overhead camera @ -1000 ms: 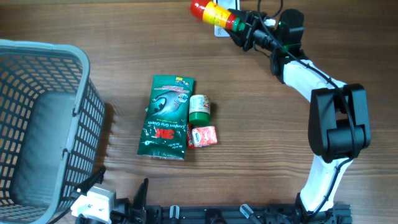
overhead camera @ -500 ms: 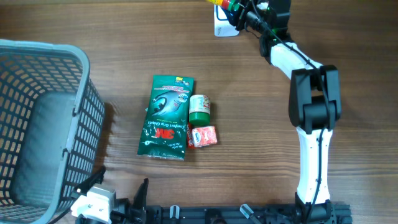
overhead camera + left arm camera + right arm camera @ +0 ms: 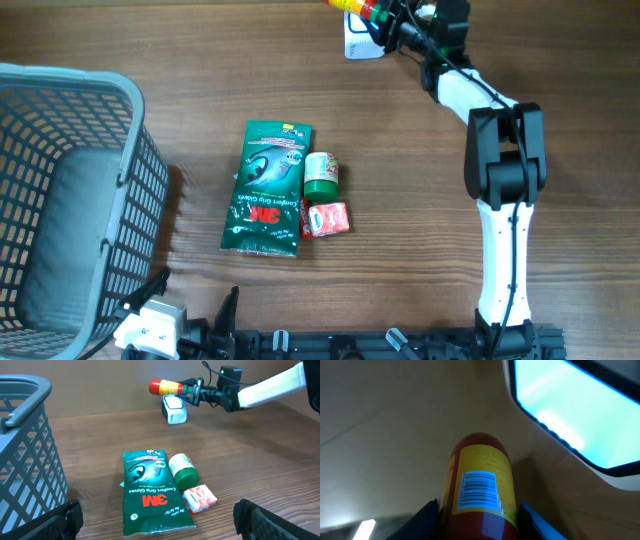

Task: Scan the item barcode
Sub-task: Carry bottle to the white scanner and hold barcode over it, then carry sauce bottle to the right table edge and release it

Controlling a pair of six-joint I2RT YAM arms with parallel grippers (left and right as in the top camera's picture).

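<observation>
Your right gripper (image 3: pixel 194 390) is clamped on the bottle (image 3: pixel 167 386), which hangs just over the scanner (image 3: pixel 173 409). The bottle's long axis runs straight out from the fingers, base end away. Its barcode (image 3: pixel 479 489) faces the wrist camera — the scanner's lit window sits off to one side, so I judge a roll toward it is needed. The left gripper (image 3: pixel 190 300) is spread wide, empty and far from the scanner.

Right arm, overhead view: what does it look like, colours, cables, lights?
The right arm has white links joined by boxy black joint housings, with a thin black cable along the forearm. Its end effector is black; the left wrist view shows a green light beside it.
</observation>
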